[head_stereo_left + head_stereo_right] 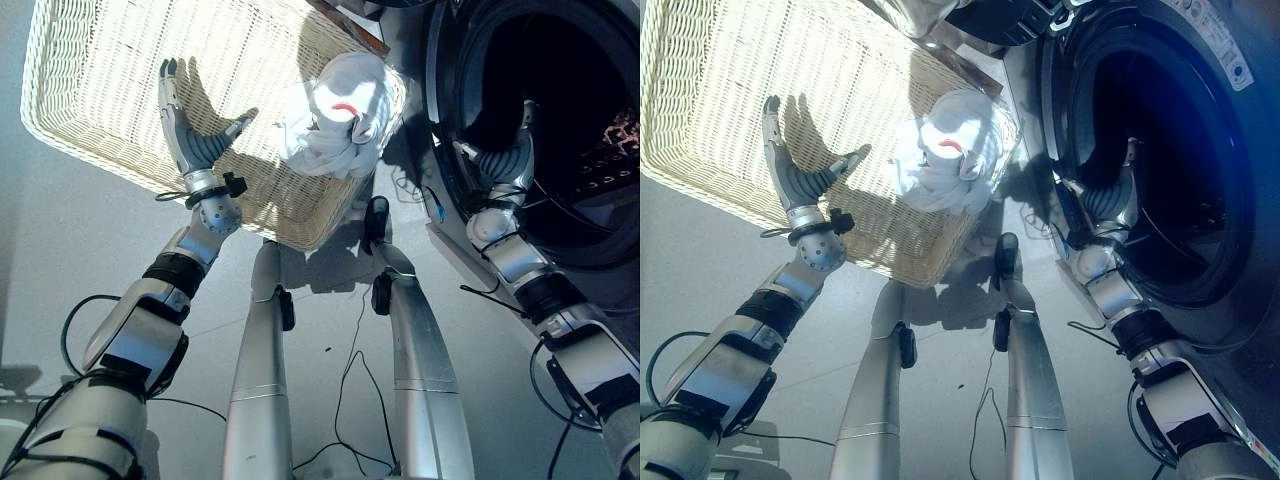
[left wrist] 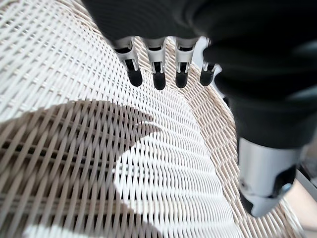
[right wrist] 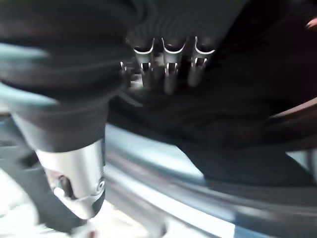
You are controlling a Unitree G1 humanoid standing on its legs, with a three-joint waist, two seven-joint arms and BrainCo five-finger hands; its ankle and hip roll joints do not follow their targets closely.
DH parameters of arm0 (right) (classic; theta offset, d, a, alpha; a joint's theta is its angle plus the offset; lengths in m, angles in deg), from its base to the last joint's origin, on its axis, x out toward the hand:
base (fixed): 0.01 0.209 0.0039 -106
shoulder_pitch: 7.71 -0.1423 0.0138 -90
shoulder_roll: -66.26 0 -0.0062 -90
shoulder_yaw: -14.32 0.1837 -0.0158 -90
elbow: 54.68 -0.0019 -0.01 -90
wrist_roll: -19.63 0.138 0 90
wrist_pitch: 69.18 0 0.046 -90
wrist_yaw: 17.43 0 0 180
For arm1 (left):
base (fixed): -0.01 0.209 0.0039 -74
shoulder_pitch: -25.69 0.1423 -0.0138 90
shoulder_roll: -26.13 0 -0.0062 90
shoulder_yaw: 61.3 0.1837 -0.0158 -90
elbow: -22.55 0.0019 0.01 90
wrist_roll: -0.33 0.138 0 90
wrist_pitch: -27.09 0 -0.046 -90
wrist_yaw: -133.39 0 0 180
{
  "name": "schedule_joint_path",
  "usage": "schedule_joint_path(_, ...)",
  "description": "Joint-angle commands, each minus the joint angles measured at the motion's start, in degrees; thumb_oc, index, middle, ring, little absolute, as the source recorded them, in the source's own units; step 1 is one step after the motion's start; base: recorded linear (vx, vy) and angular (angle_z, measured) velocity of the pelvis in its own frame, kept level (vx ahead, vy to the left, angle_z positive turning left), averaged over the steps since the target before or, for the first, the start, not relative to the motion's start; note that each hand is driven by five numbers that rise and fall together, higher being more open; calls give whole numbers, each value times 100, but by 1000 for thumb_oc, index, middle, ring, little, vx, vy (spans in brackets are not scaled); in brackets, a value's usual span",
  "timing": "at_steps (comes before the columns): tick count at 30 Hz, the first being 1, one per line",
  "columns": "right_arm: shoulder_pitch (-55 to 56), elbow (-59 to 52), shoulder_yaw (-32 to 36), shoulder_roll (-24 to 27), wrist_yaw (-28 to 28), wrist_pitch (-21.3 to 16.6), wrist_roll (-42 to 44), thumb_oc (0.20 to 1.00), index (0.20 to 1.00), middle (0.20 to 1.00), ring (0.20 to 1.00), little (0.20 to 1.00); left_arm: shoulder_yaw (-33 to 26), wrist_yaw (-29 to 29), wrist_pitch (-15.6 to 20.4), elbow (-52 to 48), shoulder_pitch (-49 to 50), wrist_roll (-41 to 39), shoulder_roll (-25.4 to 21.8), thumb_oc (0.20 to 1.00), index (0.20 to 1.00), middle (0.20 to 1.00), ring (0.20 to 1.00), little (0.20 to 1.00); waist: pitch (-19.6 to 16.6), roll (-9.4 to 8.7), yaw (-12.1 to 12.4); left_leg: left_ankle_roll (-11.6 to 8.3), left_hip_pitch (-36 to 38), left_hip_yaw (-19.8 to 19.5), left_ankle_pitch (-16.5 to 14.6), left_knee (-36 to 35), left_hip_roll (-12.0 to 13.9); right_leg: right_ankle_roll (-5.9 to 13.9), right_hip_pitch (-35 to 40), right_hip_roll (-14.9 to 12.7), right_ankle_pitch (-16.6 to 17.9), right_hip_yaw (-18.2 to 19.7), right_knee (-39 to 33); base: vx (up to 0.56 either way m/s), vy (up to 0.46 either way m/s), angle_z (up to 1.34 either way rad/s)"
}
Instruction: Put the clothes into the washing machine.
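A white bundle of clothes with a small red mark lies in the right corner of a pale wicker basket on the floor. My left hand hovers open over the basket's bare weave, left of the bundle and apart from it; its straight fingers hold nothing. The washing machine stands to the right with its dark round drum mouth open. My right hand is at the mouth's lower left rim, its fingers pointing inward, open and empty. Something dark reddish lies deep inside the drum.
The basket's right corner sits close to the machine's front, with a narrow strip of grey floor between them. Grey floor lies to the basket's left. A dark brown object sits beyond the basket's far edge.
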Motion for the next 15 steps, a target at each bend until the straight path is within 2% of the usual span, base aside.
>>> schedule_joint_path(1, 110, -614, 62, 110, 374, -368, -833, 1000, 1000, 1000, 1000, 1000, -448, -222, 77, -70, -15, 93, 205, 1000, 1000, 1000, 1000, 1000, -120, 64, 28, -121, 125, 280, -947, 759, -138, 658, 582, 314, 813, -95, -1290, 0, 0, 0)
schedule_joint_path(4, 90, -1130, 68, 124, 347, -455, -1605, 1000, 1000, 1000, 1000, 1000, -597, -244, 64, -179, 67, 50, 233, 1000, 1000, 1000, 1000, 1000, -120, 75, 43, -112, 136, 269, -934, 752, -156, 664, 605, 306, 807, -106, -1298, 0, 0, 0)
schedule_joint_path(10, 109, -1971, 38, 162, -56, -665, -2217, 1000, 1000, 1000, 1000, 1000, -825, -342, 0, -427, 255, -32, 303, 1000, 1000, 1000, 1000, 1000, -120, 66, 68, -99, 143, 250, -933, 795, -175, 661, 629, 297, 774, -118, -1250, 0, 0, 0)
schedule_joint_path(15, -160, -2578, -245, 326, -1027, -803, -2336, 1000, 1000, 1000, 1000, 1000, -979, -373, -59, -520, 268, -127, 325, 1000, 1000, 1000, 1000, 1000, -120, 45, 122, -116, 142, 221, -913, 840, -186, 654, 666, 289, 744, -158, -1204, 0, 0, 0)
